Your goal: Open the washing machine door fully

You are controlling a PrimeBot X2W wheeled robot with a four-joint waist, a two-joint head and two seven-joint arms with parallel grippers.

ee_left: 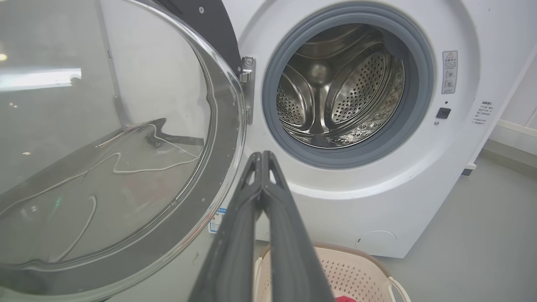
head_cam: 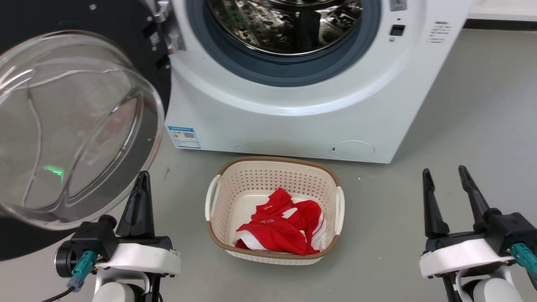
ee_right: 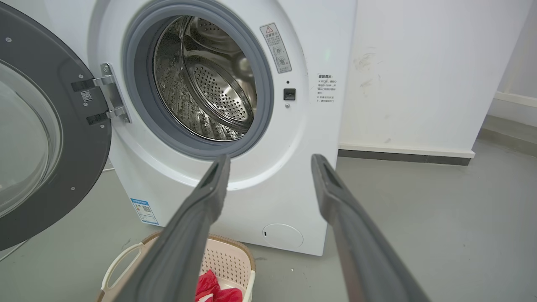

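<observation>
The washing machine door [head_cam: 75, 126] stands open at the upper left of the head view, hinged on the left side of the white machine [head_cam: 293, 126]. Its clear glass bowl bulges out of a glossy black disc toward the camera.

Bottom centre of that view, a cream basket [head_cam: 272, 180] of perforated plastic with a brown rim and white side handles sits on the floor just in front of the machine. A crumpled red and white cloth [head_cam: 281, 226] lies in it. The steel drum [head_cam: 285, 21], dotted with holes and ribbed inside, is ringed by a grey rubber seal [head_cam: 285, 71].

A metal hinge [ee_left: 247, 84] joins the door to the machine. A small round white flap [head_cam: 353, 149] sits low on the front at the right, and a blue and white sticker [head_cam: 184, 137] low at the left. The floor [head_cam: 461, 105] is smooth grey.

The left gripper [head_cam: 142, 180] is at the lower left, its jaws pressed together with nothing between them, tips just below the edge of the glass bowl. Whether they touch it I cannot tell. The right gripper [head_cam: 444, 172] is at the lower right, jaws spread wide and empty, well apart from the machine and the basket.
</observation>
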